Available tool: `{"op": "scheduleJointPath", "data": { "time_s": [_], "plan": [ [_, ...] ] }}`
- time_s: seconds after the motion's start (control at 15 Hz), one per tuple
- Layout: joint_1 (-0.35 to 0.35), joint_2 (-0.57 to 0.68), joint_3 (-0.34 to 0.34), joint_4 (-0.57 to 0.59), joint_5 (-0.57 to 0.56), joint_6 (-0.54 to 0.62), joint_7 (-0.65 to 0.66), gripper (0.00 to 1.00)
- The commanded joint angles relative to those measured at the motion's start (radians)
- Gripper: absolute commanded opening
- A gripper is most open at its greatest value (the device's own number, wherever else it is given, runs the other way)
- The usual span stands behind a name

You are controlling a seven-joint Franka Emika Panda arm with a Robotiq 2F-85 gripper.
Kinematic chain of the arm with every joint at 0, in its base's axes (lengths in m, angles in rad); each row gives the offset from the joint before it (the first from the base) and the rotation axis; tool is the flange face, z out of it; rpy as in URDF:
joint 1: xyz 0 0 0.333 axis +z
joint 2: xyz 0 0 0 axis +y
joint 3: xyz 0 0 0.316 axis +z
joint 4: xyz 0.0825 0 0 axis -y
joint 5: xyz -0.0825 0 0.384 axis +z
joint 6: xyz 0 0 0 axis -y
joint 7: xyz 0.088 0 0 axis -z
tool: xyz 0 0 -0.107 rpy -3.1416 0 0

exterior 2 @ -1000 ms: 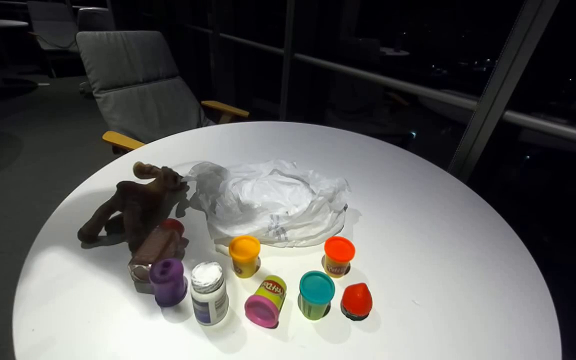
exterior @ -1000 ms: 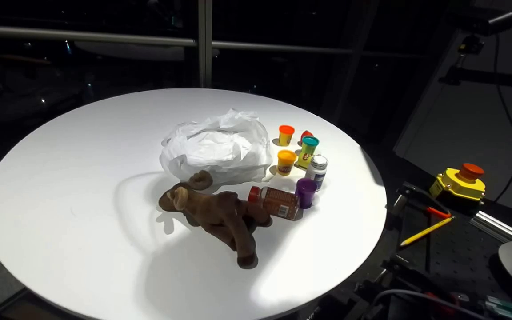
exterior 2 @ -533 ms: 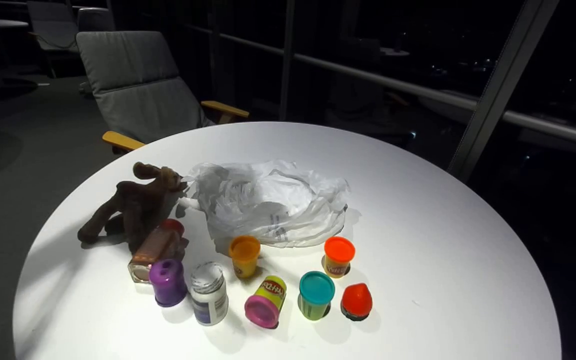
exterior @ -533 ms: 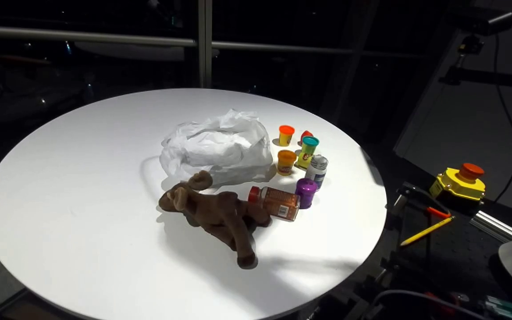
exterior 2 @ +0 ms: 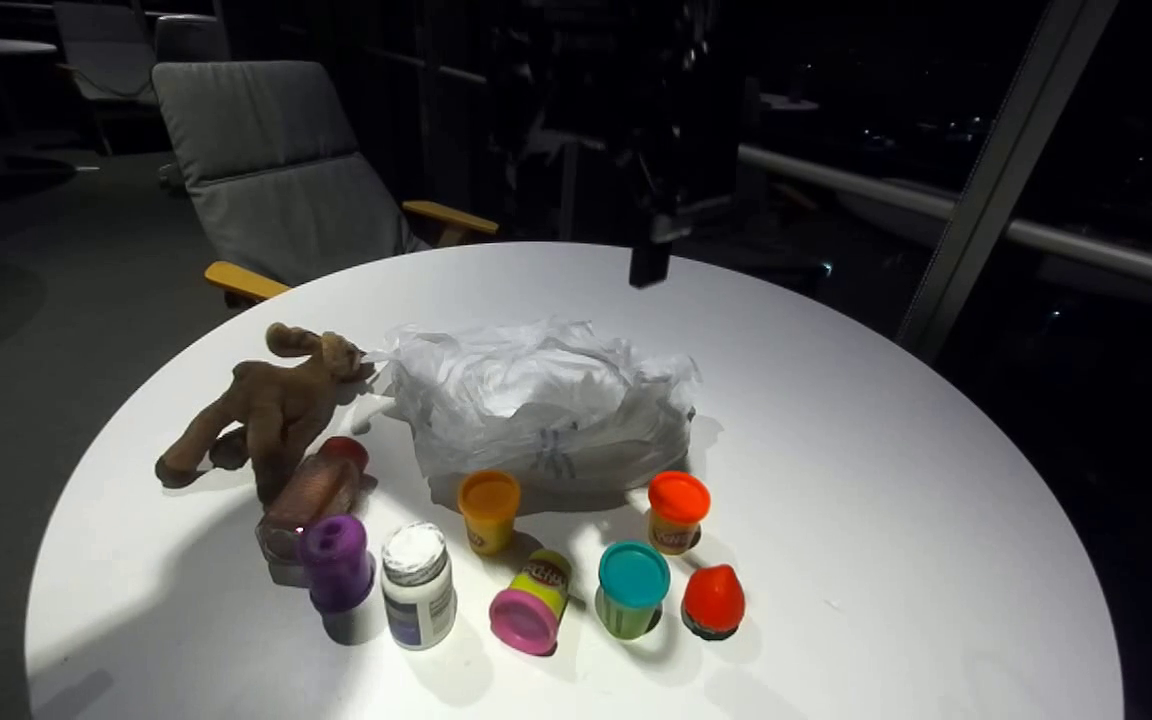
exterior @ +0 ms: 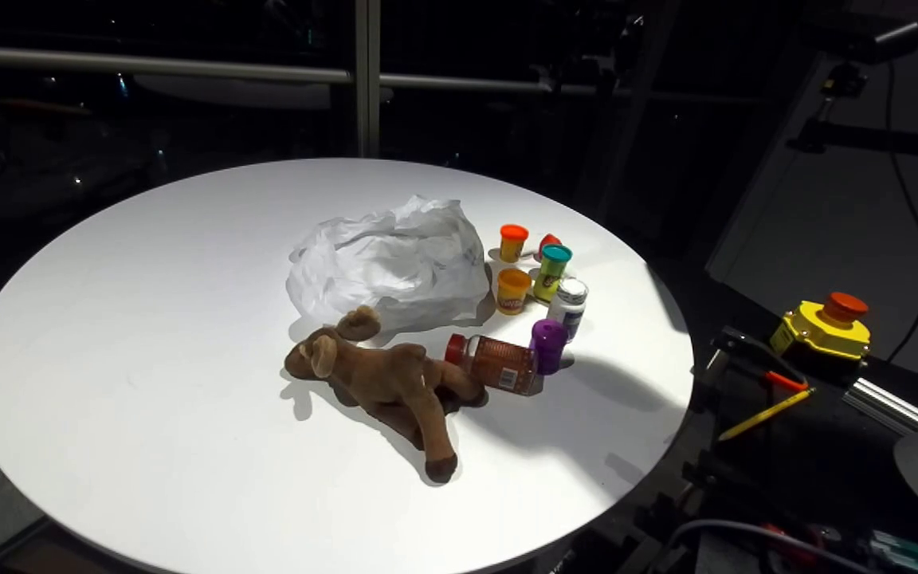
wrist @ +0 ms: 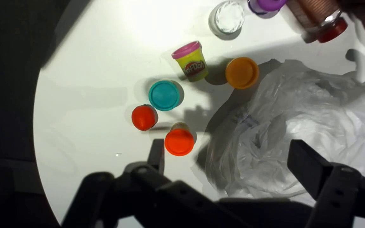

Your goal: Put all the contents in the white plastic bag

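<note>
Looks like the approach to a pick. Holds the gripper [wrist: 227, 155], seemingly over the edge of the white plastic bag [exterior 2: 576, 435], with fingers [wrist: 307, 167] spread wide apart, gripping nothing. Shows the brown plush animal [exterior 2: 281, 395] beside the bag and the red-orange-lidded Play-Doh tub [wrist: 179, 142] near it. Likely needs next to come down around that tub and squeeze. Differs from half a second ago: brings a fingertip [exterior 2: 649, 265] into an exterior view, above the bag, with plush animal and tub unmoved.
</note>
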Motion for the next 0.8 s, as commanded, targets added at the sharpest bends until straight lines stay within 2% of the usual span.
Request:
{"op": "scheduleJointPath", "data": {
  "time_s": [0.0, 0.27, 0.53, 0.73],
  "plan": [
    [-0.004, 0.148, -0.020, 0.021, -0.038, 0.164, 0.073, 1.00],
    [0.003, 0.309, -0.060, 0.052, -0.014, 0.337, 0.113, 1.00],
    [0.003, 0.435, -0.084, 0.112, 0.043, 0.401, 0.109, 1.00],
    [-0.011, 0.502, -0.073, 0.166, 0.123, 0.420, 0.088, 1.00]
  ]
}}
